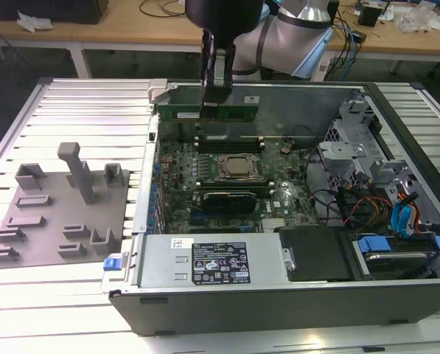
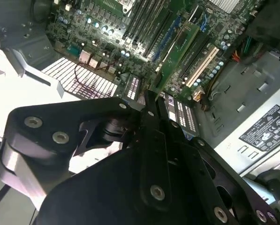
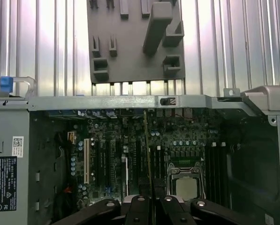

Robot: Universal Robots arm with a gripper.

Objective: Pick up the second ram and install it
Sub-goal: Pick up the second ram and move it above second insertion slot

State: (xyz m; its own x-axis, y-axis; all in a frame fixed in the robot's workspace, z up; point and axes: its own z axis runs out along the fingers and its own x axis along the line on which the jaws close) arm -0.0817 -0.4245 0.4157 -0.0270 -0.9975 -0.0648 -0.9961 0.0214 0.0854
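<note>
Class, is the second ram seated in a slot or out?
Out: the gripper holds the second ram above the motherboard, clear of its slots.

Below the gripper (image 1: 217, 102) you have the open computer case (image 1: 278, 310), with the motherboard (image 1: 293, 199) and processor socket (image 1: 239, 167) exposed. The grey holder tray (image 1: 50, 221) lies well apart from the gripper, outside the case, on the slatted table (image 1: 87, 110).

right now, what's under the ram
The ram, held in the gripper, hangs over the motherboard, above its dark slots. Which slot lies directly under it is covered by the ram and gripper.
</note>
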